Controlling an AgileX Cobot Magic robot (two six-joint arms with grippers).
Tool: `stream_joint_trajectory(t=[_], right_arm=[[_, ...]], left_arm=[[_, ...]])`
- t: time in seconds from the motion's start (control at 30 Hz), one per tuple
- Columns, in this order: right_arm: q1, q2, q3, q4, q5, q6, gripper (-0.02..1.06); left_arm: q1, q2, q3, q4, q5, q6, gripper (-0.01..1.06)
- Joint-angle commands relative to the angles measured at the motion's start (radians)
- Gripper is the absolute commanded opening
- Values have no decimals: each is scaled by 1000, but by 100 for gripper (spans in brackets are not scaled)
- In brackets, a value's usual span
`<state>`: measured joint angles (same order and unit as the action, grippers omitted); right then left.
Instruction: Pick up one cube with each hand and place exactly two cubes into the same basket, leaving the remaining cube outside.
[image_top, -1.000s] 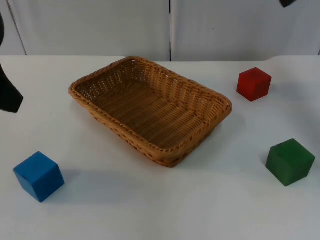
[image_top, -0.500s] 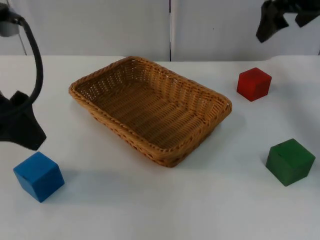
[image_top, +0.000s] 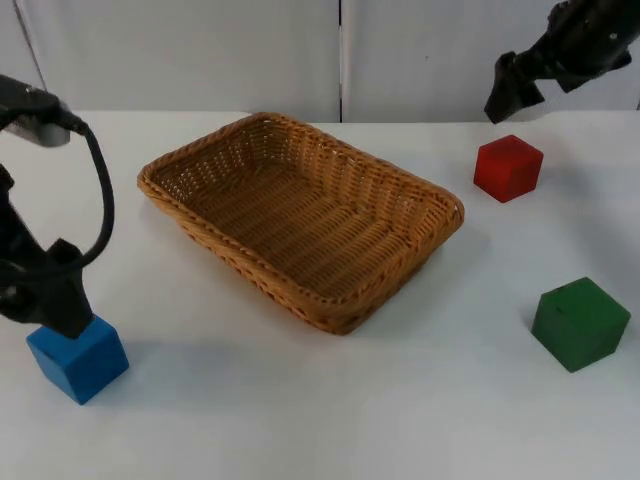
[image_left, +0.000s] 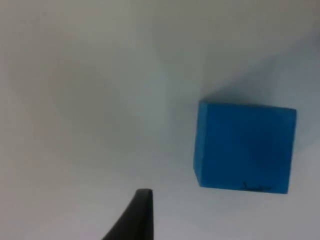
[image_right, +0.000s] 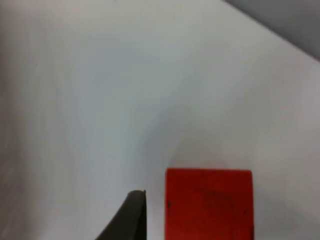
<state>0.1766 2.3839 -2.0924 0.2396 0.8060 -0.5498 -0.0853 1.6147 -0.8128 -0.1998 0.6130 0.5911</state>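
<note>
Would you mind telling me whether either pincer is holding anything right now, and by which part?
Nothing is held. The left pincer is just above the blue cube, and the right pincer hangs above the red cube; both cubes sit on the table.

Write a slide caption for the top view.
Left gripper above the blue cube, right gripper near the red cube, basket between.

Both arms are matte black with blocky, angular housings. The left gripper (image_top: 48, 300) and right gripper (image_top: 512, 95) end in tapered black fingertips.
</note>
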Motion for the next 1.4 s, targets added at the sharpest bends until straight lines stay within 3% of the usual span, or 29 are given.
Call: stream_joint_trajectory(t=[0.0, 0.13, 0.33, 1.37], right_arm=[[7, 7, -6, 10, -36, -11, 105], [7, 22, -6, 15, -60, -23, 105], [7, 71, -6, 110, -82, -92, 105], [7, 174, -6, 99, -97, -86, 96]], left_arm=[[-5, 32, -15, 11, -18, -13, 105], [-5, 87, -35, 18, -27, -13, 105], [-5, 161, -52, 20, -69, -13, 105], [-5, 290, -52, 6, -151, 2, 105]])
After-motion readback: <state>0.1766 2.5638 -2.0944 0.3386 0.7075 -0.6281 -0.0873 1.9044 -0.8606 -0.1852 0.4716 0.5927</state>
